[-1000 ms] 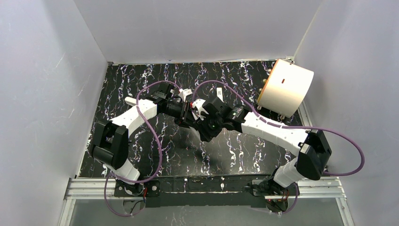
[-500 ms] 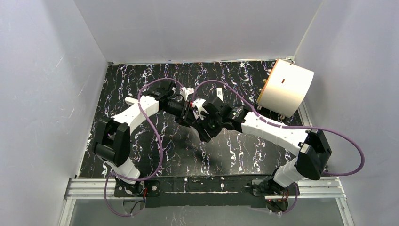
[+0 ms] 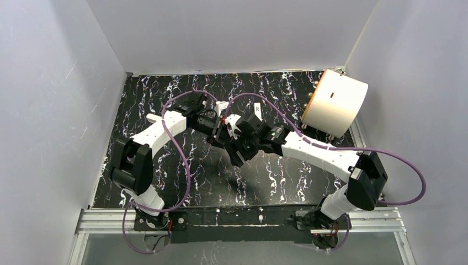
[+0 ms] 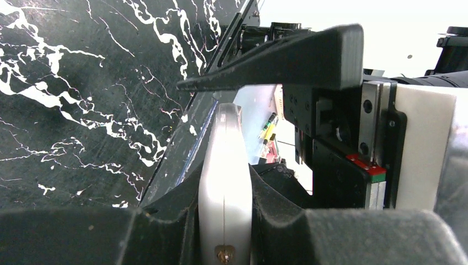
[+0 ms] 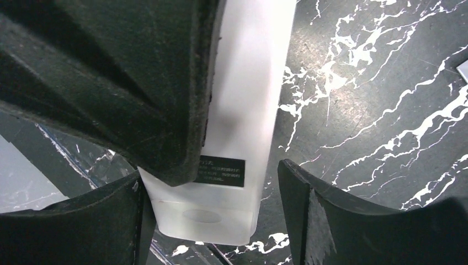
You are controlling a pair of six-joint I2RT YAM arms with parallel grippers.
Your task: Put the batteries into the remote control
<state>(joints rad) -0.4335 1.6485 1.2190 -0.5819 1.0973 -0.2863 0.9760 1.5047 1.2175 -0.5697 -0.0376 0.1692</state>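
The white remote control (image 4: 225, 187) is held above the table, and my left gripper (image 4: 225, 221) is shut on its flat sides. In the right wrist view the remote control (image 5: 243, 110) shows a black label (image 5: 222, 171) near its end. My right gripper (image 5: 212, 215) is open around that end. One fingertip (image 5: 83, 221) lies against the remote's edge and the other stands apart from it. In the top view both grippers, left (image 3: 217, 122) and right (image 3: 232, 132), meet at mid-table. The batteries do not show clearly in any view.
A big white cylinder with an orange rim (image 3: 335, 102) stands at the back right corner. A small white piece (image 3: 258, 106) lies on the black marbled table (image 3: 276, 176) behind the right arm. White walls close in the left, right and back.
My right gripper's jaws have opened wider around the remote's end. Both arms have shifted slightly; the left gripper keeps its hold.
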